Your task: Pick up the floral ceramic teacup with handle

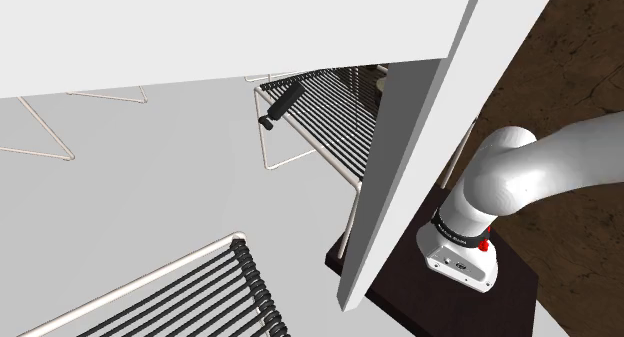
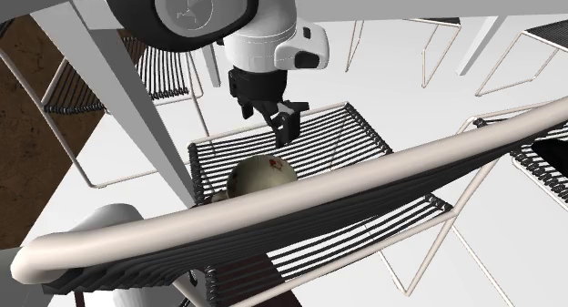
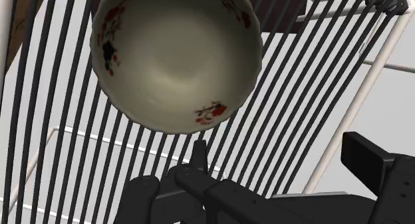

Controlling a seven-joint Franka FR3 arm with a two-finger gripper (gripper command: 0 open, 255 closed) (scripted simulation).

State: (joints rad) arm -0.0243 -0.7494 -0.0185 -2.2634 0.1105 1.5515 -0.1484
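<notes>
The teacup [image 3: 174, 56] sat unlifted on the slatted seat [image 2: 364, 159]; the gripper [image 2: 269, 121] hung just above the cup, fingers apart, empty; closing and lifting were left to do.

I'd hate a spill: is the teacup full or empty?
Empty. The wrist view looks into the teacup and shows its bare cream inside down to the bottom, with no liquid.

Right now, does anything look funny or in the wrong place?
Yes. The flowery teacup rests on a chair seat made of black cords with gaps between them, not on a table. Nothing looks spilled or broken.
</notes>
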